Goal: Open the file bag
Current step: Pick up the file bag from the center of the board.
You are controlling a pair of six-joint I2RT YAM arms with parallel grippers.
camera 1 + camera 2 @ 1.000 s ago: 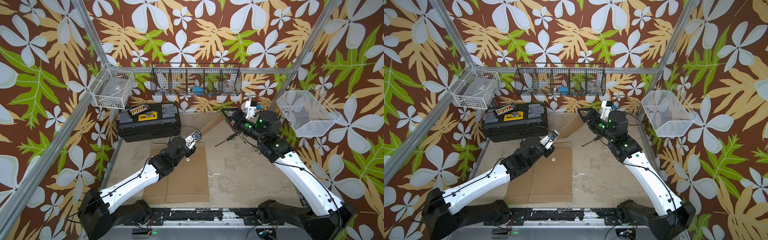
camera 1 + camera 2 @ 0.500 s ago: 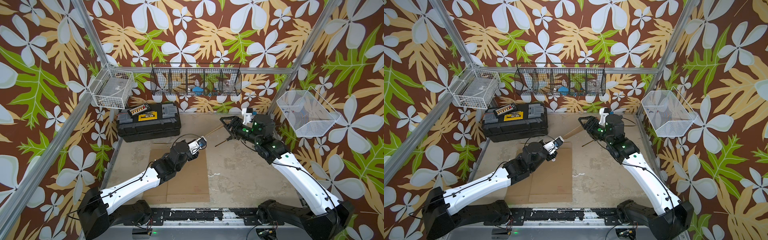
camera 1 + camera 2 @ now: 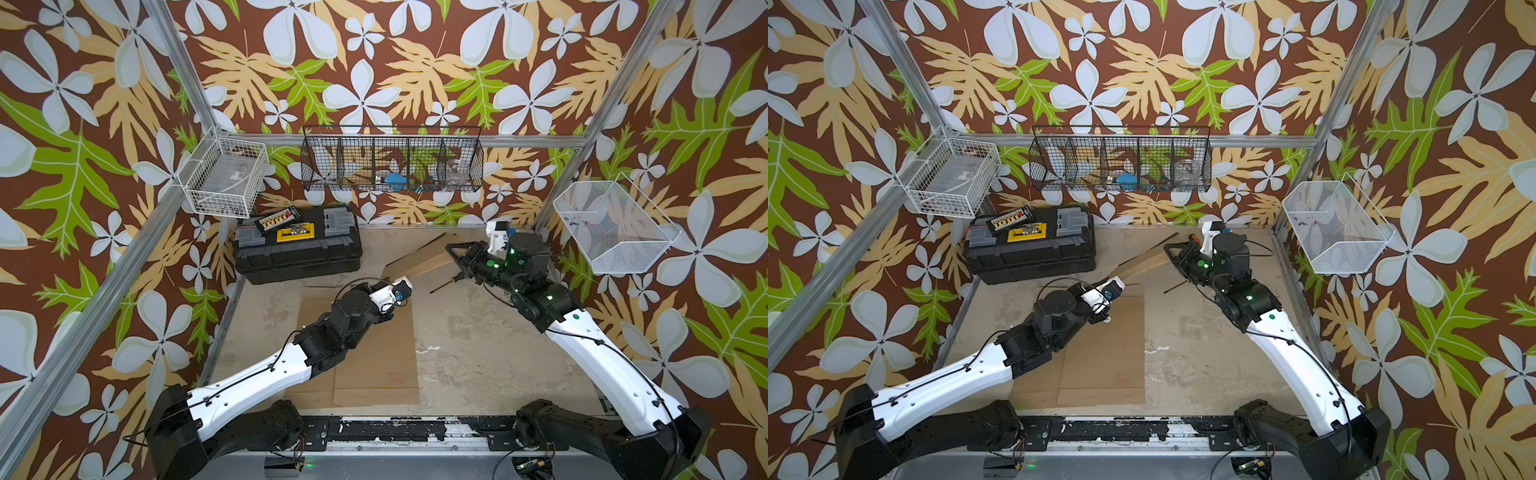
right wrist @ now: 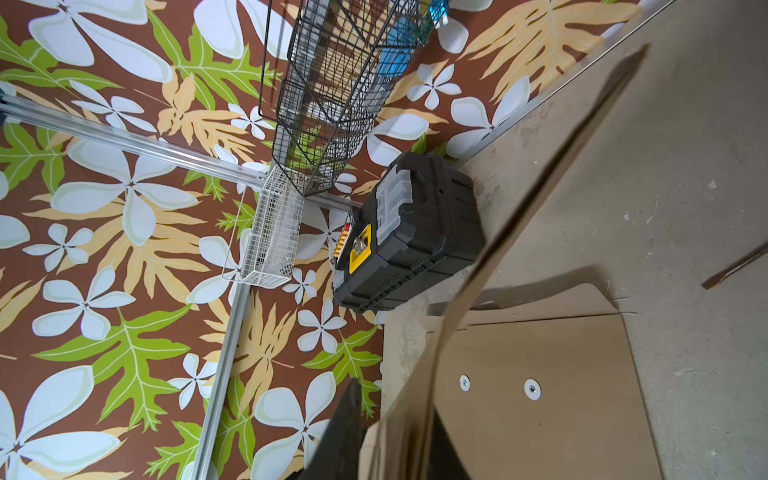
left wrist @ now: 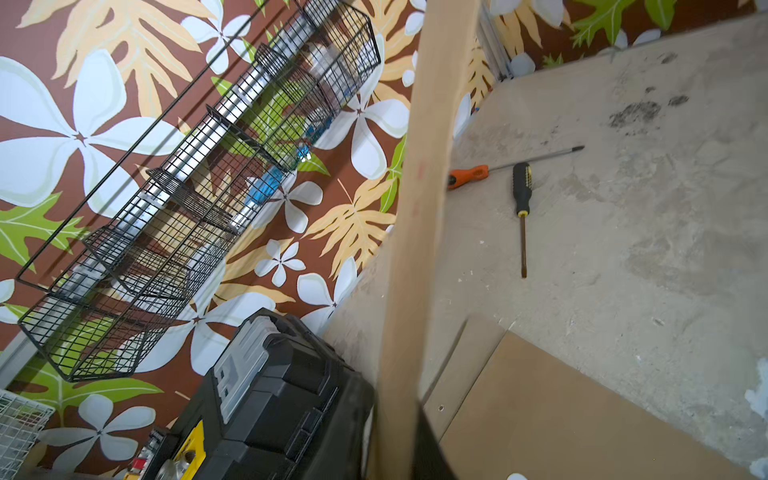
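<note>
The file bag (image 3: pixel 374 353), a flat brown paper envelope, lies in the middle of the table (image 3: pixel 478 353). A second file bag is held up beyond it, between the grippers; the lying bag's own short flap is at its far edge. On the uncovered face, the right wrist view shows two round metal fasteners (image 4: pixel 464 382) side by side.

The right gripper (image 3: pixel 454 252) is at the held-up bag's far end. In the right wrist view its dark fingers (image 4: pixel 345 419) press in on either side of the paper, closing on the held-up bag.

The left gripper (image 3: pixel 405 284) sits at the held-up bag's near end. The left wrist view shows a finger (image 5: pixel 428 444) on either side of the paper, but not whether that gripper grips or has let go.

Two screwdrivers lie on the table at 2 o'clock from the bag, one orange-handled (image 5: pixel 467 176) and one black and yellow (image 5: pixel 522 187).

A black toolbox (image 3: pixel 297 249) stands at 11 o'clock. A black wire rack (image 3: pixel 392 164) hangs on the wall at 12 o'clock. White wire baskets hang at 10 o'clock (image 3: pixel 224 183) and 2 o'clock (image 3: pixel 611 226).
</note>
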